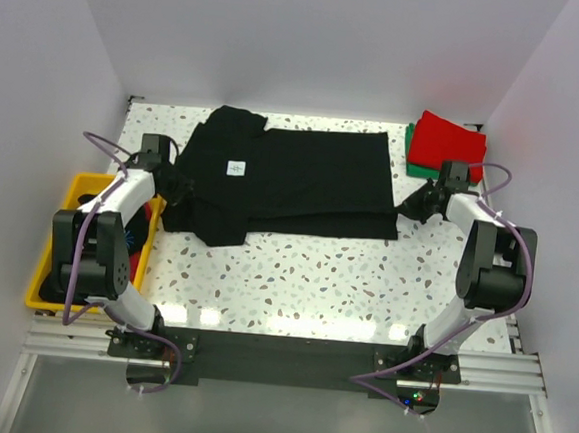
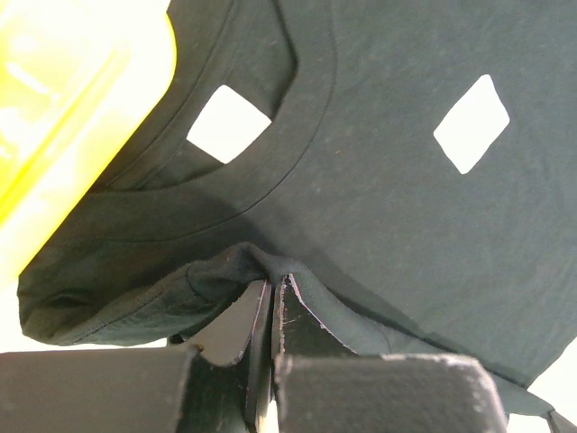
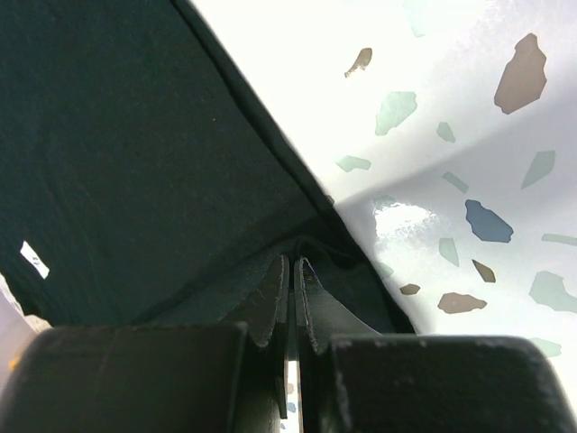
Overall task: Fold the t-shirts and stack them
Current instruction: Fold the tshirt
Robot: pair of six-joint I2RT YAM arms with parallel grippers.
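Spanning the table (image 1: 345,281) left-to-right, black t-shirt (image 1: 302,182) lies mostly flat; left gripper (image 1: 175,185) is pinched tight on its collar-end fold; right gripper (image 1: 414,203) is pinched tight on its hem corner; each holds its nearer end.

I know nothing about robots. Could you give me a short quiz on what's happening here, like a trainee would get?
1. True or false: the left end effector and the right end effector are both shut on the plain black cloth t-shirt.
2. What lies on the folded green cloth shirt? A) a folded red cloth shirt B) a blue cloth shirt C) nothing
3. Fill in: the black t-shirt's small white label is nearer the ___ arm.
Key: 1 true; 2 A; 3 left.
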